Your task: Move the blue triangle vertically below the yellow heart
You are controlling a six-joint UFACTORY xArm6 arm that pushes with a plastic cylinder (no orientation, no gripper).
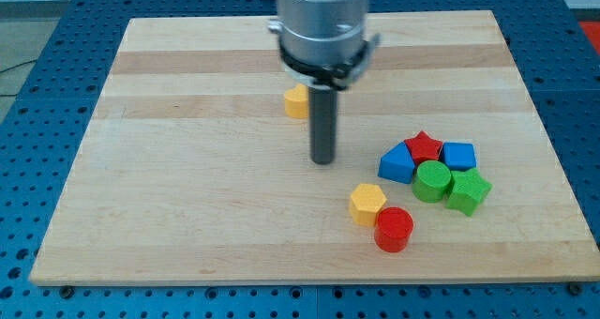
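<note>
My tip [323, 159] touches the board near the middle. The blue triangle [397, 162] lies to the tip's right, at the left edge of a cluster of blocks. The yellow heart [296, 101] sits above and left of the tip, partly hidden behind the rod and the arm's body. The tip is apart from both blocks.
The cluster holds a red star [424, 146], a blue block [458, 156], a green cylinder [432, 181] and a green star [468, 189]. A yellow hexagon [367, 204] and a red cylinder [394, 229] lie below and right of the tip. The wooden board [187, 169] is ringed by a blue perforated table.
</note>
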